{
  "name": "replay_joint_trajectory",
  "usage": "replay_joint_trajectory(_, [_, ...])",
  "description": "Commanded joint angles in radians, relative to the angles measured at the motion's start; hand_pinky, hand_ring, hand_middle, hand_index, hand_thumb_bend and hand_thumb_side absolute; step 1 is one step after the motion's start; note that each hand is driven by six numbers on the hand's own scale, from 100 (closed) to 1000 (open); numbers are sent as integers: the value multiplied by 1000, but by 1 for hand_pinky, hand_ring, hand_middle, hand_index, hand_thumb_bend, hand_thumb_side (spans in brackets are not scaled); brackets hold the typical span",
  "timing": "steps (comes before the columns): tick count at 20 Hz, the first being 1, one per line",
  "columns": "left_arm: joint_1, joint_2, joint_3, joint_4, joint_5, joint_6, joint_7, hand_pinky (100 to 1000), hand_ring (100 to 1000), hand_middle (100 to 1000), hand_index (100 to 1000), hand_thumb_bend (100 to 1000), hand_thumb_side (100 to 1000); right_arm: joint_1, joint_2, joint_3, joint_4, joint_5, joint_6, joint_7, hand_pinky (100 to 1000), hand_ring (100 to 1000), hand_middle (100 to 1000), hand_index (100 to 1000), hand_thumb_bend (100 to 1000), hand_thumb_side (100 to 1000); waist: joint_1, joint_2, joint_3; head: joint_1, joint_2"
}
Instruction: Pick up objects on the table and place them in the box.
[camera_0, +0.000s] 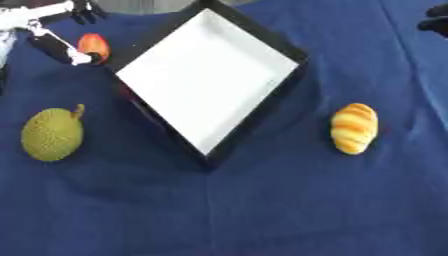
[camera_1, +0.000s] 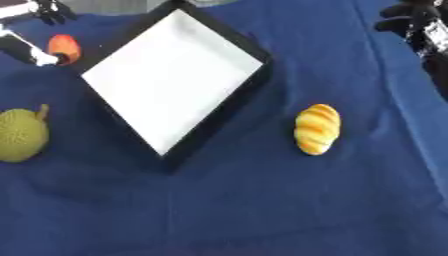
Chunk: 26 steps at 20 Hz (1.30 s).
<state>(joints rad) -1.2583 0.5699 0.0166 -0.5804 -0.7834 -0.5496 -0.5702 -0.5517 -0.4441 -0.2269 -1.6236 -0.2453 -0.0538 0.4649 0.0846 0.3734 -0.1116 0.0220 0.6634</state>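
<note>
The small orange-red fruit (camera_0: 93, 46) at the upper left, just beside the black-walled box (camera_0: 262, 107) with its bare white floor, looks light, smooth and rounded, so it would probably slip unless taken across its middle. The left hand (camera_0: 74, 54) touches it, fingers wide open at its left side. The bumpy green jackfruit (camera_0: 52, 134), striped bread roll (camera_0: 353, 128) and blue-clothed bench (camera_0: 262, 210) lie farther out; the right hand (camera_1: 407, 17), upper right, is spread wide.

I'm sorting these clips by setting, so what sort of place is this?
Probably a staged robot test table, not a kitchen: a blue cloth covers it, with an empty white-lined box and toy-like foods spread around it, a striped bread roll and a green spiky fruit.
</note>
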Motion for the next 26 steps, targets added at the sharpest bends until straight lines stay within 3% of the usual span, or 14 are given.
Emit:
replay_joint_trajectory(1, [-18,20,18,-11,-33,-107,-77,850,850,864,891,430,100,-16,-16,1,-4,7,-4,8,1000,784,749,878,100,602,11,-3,-4,8,-19])
replay_joint_trajectory(5, [-15,22,28,-19,-105,-67,15,852,850,863,893,436,100,-21,-15,6,-2,10,-6,14,1000,784,749,878,100,602,12,2,-9,19,-24])
replay_joint_trajectory(13, [-12,22,47,4,-175,-14,99,855,851,862,894,442,100,-30,-12,11,-2,13,-7,21,1000,785,749,878,100,603,16,11,-22,31,-29])
replay_joint_trajectory(22, [-11,23,65,14,-183,61,198,839,841,851,889,393,100,-36,-10,18,1,18,-9,31,1000,785,750,879,100,609,19,21,-33,42,-37])
replay_joint_trajectory(26, [-10,23,69,22,-165,63,197,833,841,850,884,346,100,-39,-8,20,1,20,-10,34,1000,785,750,879,100,610,22,26,-40,43,-36])
